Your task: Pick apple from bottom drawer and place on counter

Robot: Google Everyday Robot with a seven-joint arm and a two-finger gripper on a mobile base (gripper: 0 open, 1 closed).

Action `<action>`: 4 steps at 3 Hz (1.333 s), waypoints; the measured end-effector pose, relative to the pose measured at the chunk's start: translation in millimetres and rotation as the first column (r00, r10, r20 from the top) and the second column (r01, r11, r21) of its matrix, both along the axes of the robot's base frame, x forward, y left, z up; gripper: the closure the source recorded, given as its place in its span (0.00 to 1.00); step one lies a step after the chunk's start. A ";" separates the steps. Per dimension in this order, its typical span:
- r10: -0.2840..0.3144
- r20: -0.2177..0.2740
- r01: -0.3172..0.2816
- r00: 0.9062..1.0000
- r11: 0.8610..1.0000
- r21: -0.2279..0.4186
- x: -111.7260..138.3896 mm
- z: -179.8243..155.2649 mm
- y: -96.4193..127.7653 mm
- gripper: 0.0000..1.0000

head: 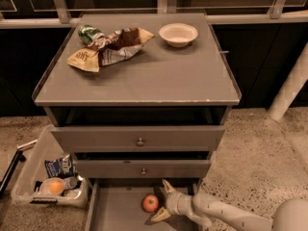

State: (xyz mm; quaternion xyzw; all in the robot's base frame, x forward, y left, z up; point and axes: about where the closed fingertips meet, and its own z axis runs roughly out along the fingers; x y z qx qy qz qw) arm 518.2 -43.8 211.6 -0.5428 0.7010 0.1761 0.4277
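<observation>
end effector [160, 201] gapes just beside apple [150, 203]

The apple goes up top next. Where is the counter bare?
The counter is bare across its front half, also between snack bags and bowl. Back left is crowded. The claw, open, is by the apple in the bottom drawer.

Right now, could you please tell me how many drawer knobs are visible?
2: an upper knob and a lower knob, each centred on its drawer front. The bottom drawer has its front out of frame, so another may be hidden. The open gripper sits beside the apple.
</observation>
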 end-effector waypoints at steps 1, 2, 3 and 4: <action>0.014 -0.032 -0.015 0.999 1.000 -0.015 1.1 -17.9 7.7 0.00; 0.035 -0.077 -0.035 0.996 0.999 0.001 -4.4 -31.9 17.4 0.00; 0.066 -0.114 -0.063 0.991 0.998 0.030 -12.4 -40.3 30.4 0.00; 0.092 -0.142 -0.084 0.986 0.995 0.059 -18.5 -46.1 41.6 0.00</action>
